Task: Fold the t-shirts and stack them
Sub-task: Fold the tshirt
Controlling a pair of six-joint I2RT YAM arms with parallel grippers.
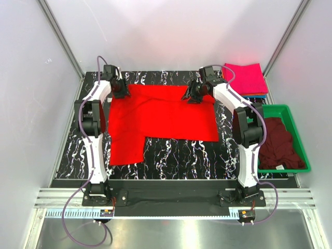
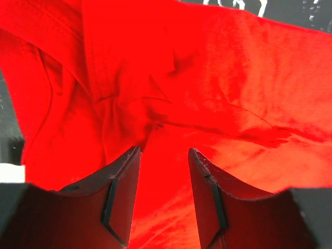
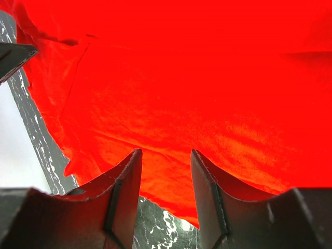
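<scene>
The bright red t-shirt (image 1: 158, 116) lies spread on the black marbled table, with one flap reaching toward the near left. My left gripper (image 1: 120, 89) is at its far left corner, jaws open, red cloth (image 2: 171, 93) beneath and between the fingers. My right gripper (image 1: 193, 96) is at the far right part of the shirt, jaws open over the cloth's edge (image 3: 171, 104). The magenta-pink t-shirt (image 1: 246, 78) lies folded at the far right corner. The dark maroon t-shirt (image 1: 278, 142) lies crumpled in the green bin (image 1: 290, 111).
The green bin stands at the table's right edge. The pink shirt rests on a small stack with orange and blue edges (image 1: 259, 95). Bare marbled table (image 1: 181, 155) shows at the near side. White walls enclose the table.
</scene>
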